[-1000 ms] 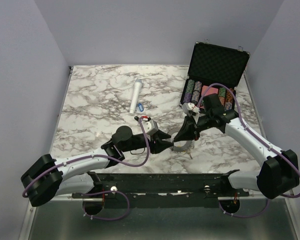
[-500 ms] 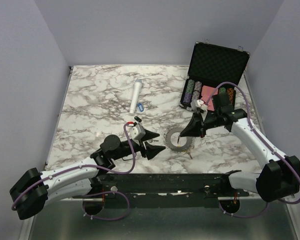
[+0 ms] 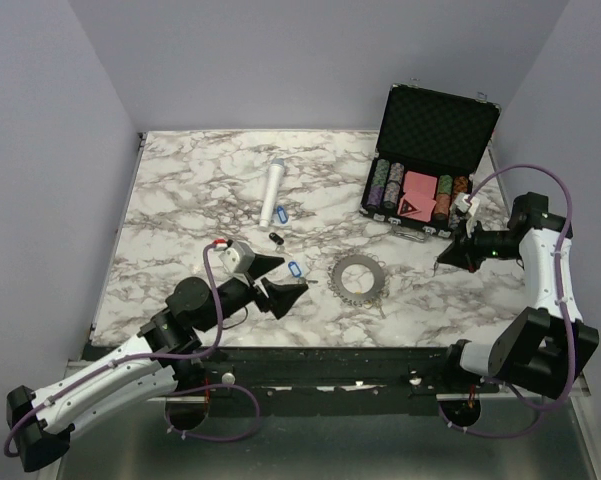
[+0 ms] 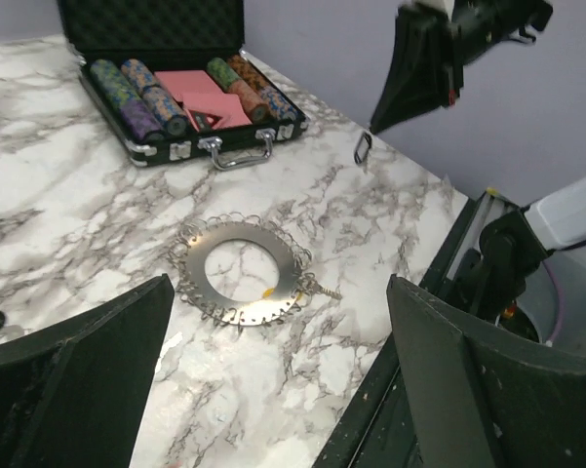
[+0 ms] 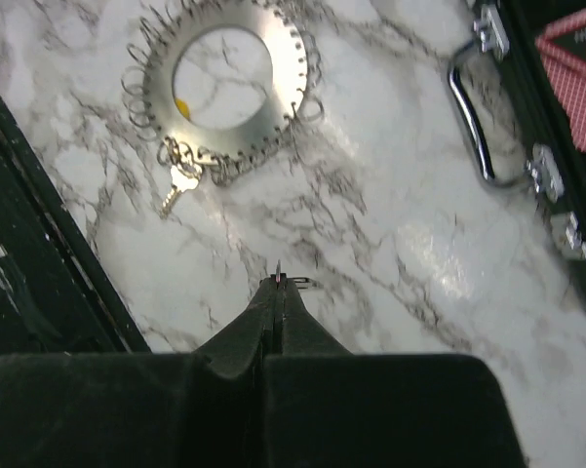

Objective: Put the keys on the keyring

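While my left claw (image 3: 292, 273) stands wide, a blue key (image 3: 296, 270) lies below its tips, near the keyring (image 3: 343, 280): light, stiff, slippery, so I'd pinch the tag. That arm stretches high and forward. My right claw (image 5: 276, 284), raised by the case (image 3: 438, 128), is shut, perhaps on a wire loop (image 4: 363, 146).

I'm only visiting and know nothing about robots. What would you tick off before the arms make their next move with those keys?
1. Left gripper open: ok.
2. Blue-tagged key lying loose below its fingertips, within reach: ok.
3. Keyring flat and uncovered: ok.
4. Right gripper shut and well away from the keyring: ok.
5. Right gripper holding the small wire loop at its tip: cannot tell.
6. All keys on the keyring: not ok; the black-tagged key lies apart.
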`<state>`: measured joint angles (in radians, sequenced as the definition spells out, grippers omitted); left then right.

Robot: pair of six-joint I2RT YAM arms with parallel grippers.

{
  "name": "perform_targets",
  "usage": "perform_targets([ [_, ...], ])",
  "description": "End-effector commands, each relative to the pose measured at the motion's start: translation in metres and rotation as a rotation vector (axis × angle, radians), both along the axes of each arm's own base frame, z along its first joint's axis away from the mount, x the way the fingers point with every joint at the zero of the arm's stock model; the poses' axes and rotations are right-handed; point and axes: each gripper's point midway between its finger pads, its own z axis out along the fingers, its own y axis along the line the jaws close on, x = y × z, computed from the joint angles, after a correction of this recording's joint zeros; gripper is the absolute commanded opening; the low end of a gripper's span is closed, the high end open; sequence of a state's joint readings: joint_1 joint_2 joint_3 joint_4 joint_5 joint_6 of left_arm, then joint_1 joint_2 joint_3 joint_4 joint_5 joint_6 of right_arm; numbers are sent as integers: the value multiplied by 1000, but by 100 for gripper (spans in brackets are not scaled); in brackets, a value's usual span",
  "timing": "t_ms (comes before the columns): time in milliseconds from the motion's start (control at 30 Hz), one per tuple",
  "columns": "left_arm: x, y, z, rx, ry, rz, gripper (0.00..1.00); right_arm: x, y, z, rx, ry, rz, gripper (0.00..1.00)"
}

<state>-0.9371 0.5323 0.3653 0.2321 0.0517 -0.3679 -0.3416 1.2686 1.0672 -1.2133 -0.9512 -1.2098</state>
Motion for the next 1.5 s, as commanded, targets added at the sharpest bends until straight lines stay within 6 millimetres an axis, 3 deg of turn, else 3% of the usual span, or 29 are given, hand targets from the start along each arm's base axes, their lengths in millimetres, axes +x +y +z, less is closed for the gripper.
perform_targets([
  [0,4,38,24,41,34,145,99,-27,-38,-34,-147,128,-44,0],
  [167,-4,68,44,198,-65,170,99,-26,-58,-57,-235,178,-128,0],
  [267,3,82,30,304,-94,221,99,-28,-59,-69,-232,203,-141,0],
  [400,6,84,8,329,-93,242,99,-26,-64,-83,-249,229,-173,0],
  [600,6,86,5,316,-107,247,99,-19,-64,-94,-253,254,-182,0],
  [1300,6,89,0,322,-100,260,99,36,3,-123,-284,275,-88,0],
  [1467,6,88,0,322,-99,258,99,39,10,-130,-288,292,-80,1],
])
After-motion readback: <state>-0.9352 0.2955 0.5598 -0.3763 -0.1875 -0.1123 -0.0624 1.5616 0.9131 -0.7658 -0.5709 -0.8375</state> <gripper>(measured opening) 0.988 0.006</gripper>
